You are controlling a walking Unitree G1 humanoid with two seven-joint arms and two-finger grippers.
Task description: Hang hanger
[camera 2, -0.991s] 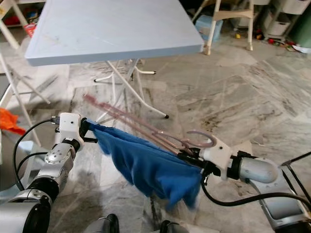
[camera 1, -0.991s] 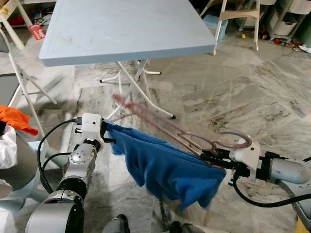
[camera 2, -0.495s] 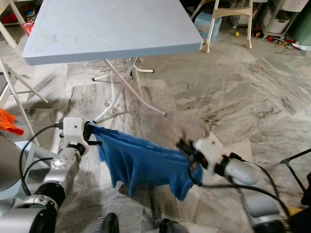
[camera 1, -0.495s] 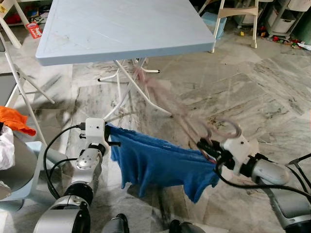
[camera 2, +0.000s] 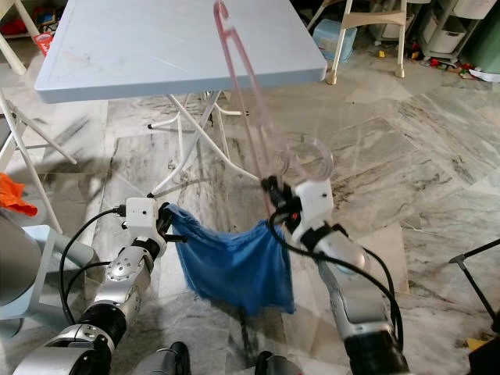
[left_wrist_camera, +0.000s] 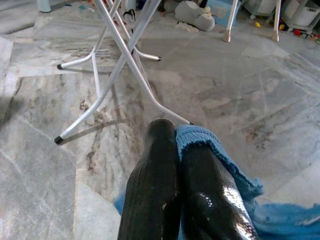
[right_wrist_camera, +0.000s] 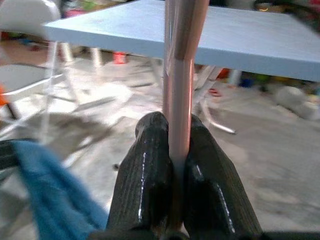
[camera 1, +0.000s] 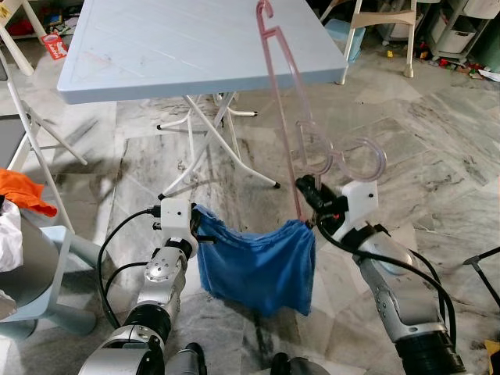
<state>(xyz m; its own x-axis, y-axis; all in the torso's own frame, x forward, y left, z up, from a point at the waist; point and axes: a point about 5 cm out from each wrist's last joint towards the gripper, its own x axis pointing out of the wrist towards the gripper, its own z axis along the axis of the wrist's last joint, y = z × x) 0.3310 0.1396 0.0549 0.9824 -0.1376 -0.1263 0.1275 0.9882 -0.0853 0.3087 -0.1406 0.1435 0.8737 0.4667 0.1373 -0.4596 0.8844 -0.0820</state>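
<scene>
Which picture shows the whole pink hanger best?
The left eye view: the pink hanger stands nearly upright, its hook at the top, far from the right gripper. The right eye view shows the same. The right wrist view has a blurry bar between the fingers.

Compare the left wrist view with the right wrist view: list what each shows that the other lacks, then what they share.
Left wrist view alone: the left gripper shut on a corner of the blue towel, with the table's white folding legs beyond it. Right wrist view alone: the right gripper shut on the pink hanger, with the light blue tabletop behind. Both share the blue towel, the table and the marble floor.
</scene>
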